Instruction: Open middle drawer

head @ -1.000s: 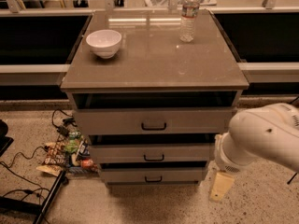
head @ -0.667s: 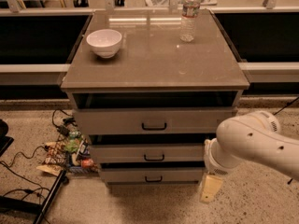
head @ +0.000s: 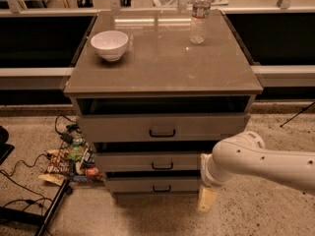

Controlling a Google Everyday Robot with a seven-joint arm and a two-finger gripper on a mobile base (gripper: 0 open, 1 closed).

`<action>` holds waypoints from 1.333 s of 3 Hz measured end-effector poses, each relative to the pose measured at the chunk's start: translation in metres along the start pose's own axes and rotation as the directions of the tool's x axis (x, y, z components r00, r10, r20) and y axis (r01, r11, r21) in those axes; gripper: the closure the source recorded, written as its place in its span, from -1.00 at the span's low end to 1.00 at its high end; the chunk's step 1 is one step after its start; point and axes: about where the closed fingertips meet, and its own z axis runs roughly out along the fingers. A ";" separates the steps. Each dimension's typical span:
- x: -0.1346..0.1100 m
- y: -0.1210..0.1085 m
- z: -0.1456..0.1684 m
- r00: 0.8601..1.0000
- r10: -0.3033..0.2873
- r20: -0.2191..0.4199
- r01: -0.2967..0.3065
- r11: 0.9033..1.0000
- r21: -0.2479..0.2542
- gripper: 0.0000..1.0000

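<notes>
The cabinet has three grey drawers. The middle drawer (head: 147, 162) has a low flat front with a small black bar handle (head: 162, 166) at its centre, and a dark gap shows above its front. The taller top drawer (head: 162, 128) is above it and the low bottom drawer (head: 152, 185) below. My white arm (head: 256, 161) reaches in from the right. My gripper (head: 206, 198) hangs low at the cabinet's front right corner, to the right of and below the middle handle, apart from it.
A white bowl (head: 110, 44) and a clear water bottle (head: 198, 14) stand on the cabinet top (head: 162, 68). Snack packets (head: 69, 162) and black cables (head: 24, 181) lie on the floor at the left. A black stand leg (head: 51, 208) is at the lower left.
My arm has moved down and slightly left, bringing the gripper from the right side closer to the cabinet's front right corner. The drawers have not moved.
</notes>
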 end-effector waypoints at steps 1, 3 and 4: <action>-0.001 -0.017 0.038 1.000 0.000 -0.003 0.000 1.000 0.007 -1.00; 0.005 -0.063 0.085 0.999 -0.010 -0.052 0.013 0.998 0.059 -1.00; 0.009 -0.076 0.088 0.997 -0.017 -0.069 0.023 0.996 0.081 -1.00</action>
